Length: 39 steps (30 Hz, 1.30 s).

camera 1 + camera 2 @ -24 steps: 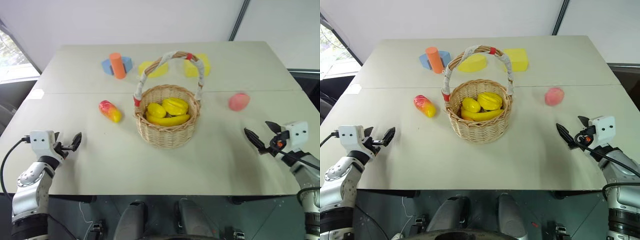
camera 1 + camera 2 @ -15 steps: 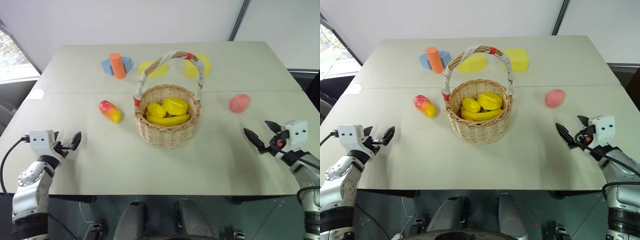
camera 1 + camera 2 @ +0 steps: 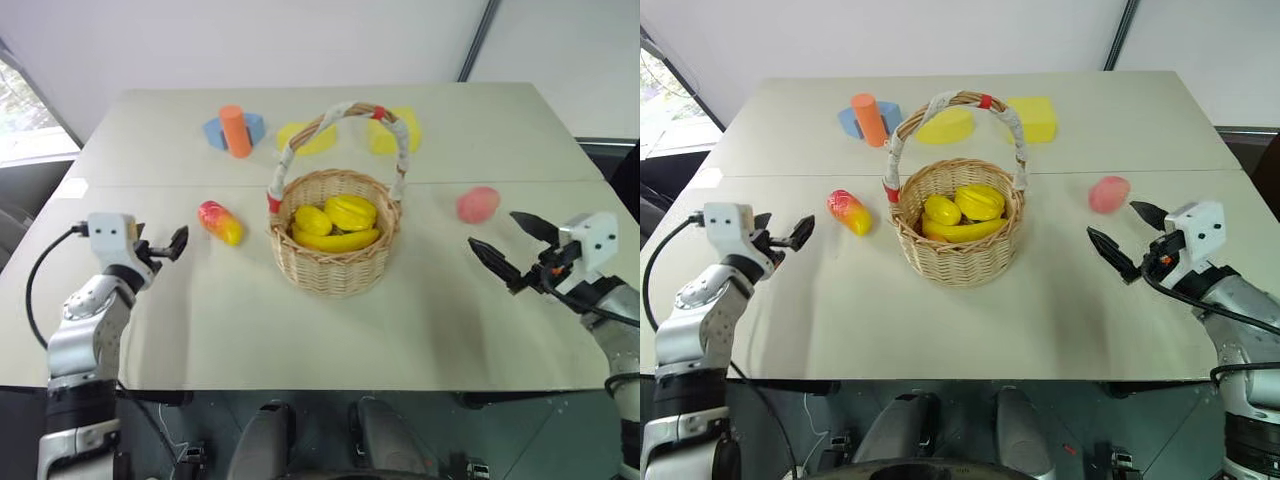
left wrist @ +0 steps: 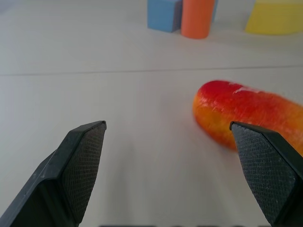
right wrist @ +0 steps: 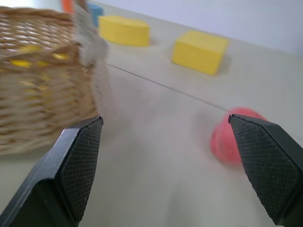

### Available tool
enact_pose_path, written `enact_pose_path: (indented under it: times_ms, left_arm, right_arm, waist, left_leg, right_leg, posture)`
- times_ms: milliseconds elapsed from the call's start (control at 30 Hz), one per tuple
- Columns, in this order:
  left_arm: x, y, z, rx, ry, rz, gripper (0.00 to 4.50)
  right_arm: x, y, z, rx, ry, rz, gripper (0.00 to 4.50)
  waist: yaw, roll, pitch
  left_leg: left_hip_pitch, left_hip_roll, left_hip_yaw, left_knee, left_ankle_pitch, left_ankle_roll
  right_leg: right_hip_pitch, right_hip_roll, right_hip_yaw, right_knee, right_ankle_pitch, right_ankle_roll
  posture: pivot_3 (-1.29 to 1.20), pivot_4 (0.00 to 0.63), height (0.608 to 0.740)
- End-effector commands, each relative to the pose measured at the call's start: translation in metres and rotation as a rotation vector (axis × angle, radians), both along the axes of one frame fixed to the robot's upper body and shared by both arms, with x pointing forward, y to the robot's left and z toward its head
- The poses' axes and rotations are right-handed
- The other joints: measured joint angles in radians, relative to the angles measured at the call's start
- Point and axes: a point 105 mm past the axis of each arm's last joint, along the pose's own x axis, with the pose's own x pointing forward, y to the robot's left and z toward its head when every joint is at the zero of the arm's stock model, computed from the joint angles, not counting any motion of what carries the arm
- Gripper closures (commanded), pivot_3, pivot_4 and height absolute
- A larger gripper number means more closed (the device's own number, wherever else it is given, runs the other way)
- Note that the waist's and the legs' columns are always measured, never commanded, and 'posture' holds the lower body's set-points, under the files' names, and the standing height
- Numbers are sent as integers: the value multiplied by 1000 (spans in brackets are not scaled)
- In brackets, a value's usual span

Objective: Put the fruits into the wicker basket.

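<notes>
1. Hovering low over the near left part of the pale beige table (image 3: 300,340), the left gripper (image 3: 172,247) points toward the oval red-and-yellow toy fruit (image 3: 220,221); its two black fingers stand wide apart and hold nothing.
2. Seen in the left wrist view, that oval fruit (image 4: 251,116) lies on the table just ahead of the spread fingertips (image 4: 85,161), off to one side and apart from them.
3. At the near right, the right gripper (image 3: 510,252) hangs well above the table with its jaws spread wide and empty, aimed inward and toward the rounded pink peach-like toy fruit (image 3: 478,204).
4. The pink fruit (image 5: 234,135) rests on the table near the right gripper, not touching it.
5. Between the two fruits, at the middle of the table, stands the round light-tan wicker basket (image 3: 335,262) with its tall arched handle (image 3: 345,112) wrapped in white cloth with red bands; both fruits lie outside it, one on each side.
6. Inside the basket sit several yellow toy fruits (image 3: 340,222), among them a banana.
7. Farther back, behind the basket, lie two flat yellow foam blocks (image 3: 1032,118).
8. At the far left stands an orange cylinder (image 3: 236,131) in front of a blue shape (image 3: 217,131).
</notes>
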Motion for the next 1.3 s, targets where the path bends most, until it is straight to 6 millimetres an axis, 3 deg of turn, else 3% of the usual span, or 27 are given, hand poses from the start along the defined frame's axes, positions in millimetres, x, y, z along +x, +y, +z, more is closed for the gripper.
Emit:
enact_pose_path:
  times_ms: [33, 200, 467, 800, 1033, 1133, 1267, 1300]
  left_arm:
    - [7, -31, 26, -29, -26, -49, 0]
    - [17, -54, 28, -82, 100, 76, 0]
    - [23, -68, 25, -29, 282, 258, 0]
    - [33, -86, 7, -57, 431, 313, 0]
    - [42, -87, 4, -103, 435, 319, 0]
    - [44, -84, 8, -89, 398, 323, 933]
    - [45, -81, 12, -81, 371, 326, 2684]
    - [45, -81, 11, -82, 373, 319, 2813]
  right_arm:
    - [-14, 23, 28, -50, -38, 132, 70]
    - [-24, 48, 45, -116, -40, 264, 70]
    - [-35, 73, 59, -164, -43, 412, 70]
    - [-38, 88, 53, -135, -44, 471, 70]
    - [-41, 94, 50, -120, -49, 482, 70]
    - [-43, 97, 48, -113, -48, 489, 0]
    - [-43, 100, 46, -109, -46, 497, 0]
    - [-43, 101, 46, -109, -47, 497, 0]
  waist:
    - [2, 0, 0]
    - [1, -1, 0]
    - [2, -5, 1]
    - [6, -6, 1]
    - [4, -7, 2]
    - [6, -7, 2]
    - [6, -7, 2]
    - [6, -7, 2]
  left_leg:
    - [0, 0, 0, 0, 0, 0]
    - [-1, 0, 0, 1, 0, 0]
    - [-1, 0, -1, 2, 0, 0]
    - [-2, -1, -1, 2, 1, -2]
    - [-2, -1, -1, 2, 2, -4]
    - [-2, -1, -1, 2, 2, -4]
    - [-2, -1, -1, 2, 2, -4]
    - [-2, -1, -1, 2, 2, -4]
  right_leg:
    - [0, 0, 0, 0, 0, 0]
    - [0, 0, -1, 0, 0, 0]
    - [0, 2, -2, 0, 0, 1]
    - [0, 1, -2, -1, 0, 1]
    - [0, 1, -2, -1, 1, 1]
    - [0, 1, -2, -1, 1, 1]
    - [0, 1, -2, -1, 1, 1]
    - [0, 1, -2, -1, 1, 1]
  posture:
    - [0, 150, 740]
    - [0, 150, 740]
    - [0, 150, 740]
    - [0, 150, 740]
    - [0, 150, 740]
    - [0, 150, 740]
    - [0, 150, 740]
    - [0, 150, 740]
